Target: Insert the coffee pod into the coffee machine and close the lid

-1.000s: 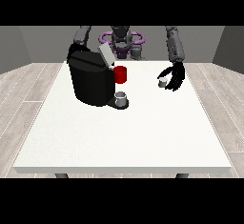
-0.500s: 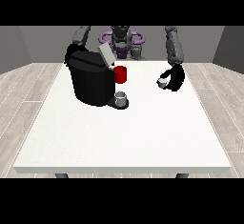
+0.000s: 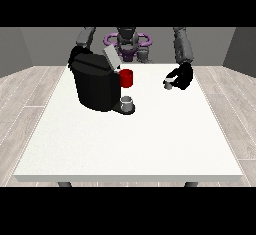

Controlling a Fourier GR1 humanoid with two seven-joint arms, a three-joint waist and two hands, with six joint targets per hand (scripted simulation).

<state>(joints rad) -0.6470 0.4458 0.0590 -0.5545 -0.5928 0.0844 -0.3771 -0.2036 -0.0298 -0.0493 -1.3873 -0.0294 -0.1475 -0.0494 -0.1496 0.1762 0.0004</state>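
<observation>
**Pod in hand, lid up at the coffee machine**

The hand at the view's right (image 3: pixel 181 77) hangs low over the table (image 3: pixel 150 144), fingers curled round the pale coffee pod (image 3: pixel 169 84). The black coffee machine (image 3: pixel 95 83), lid (image 3: pixel 110 57) raised, stands well apart, a grey cup (image 3: pixel 127 102) at its base

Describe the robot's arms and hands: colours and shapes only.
Both arms are grey, rounded segments. The arm at the view's right ends in a black hand. The hand at the view's left is also black, mostly hidden behind the coffee machine. No cables or markings are visible.
</observation>
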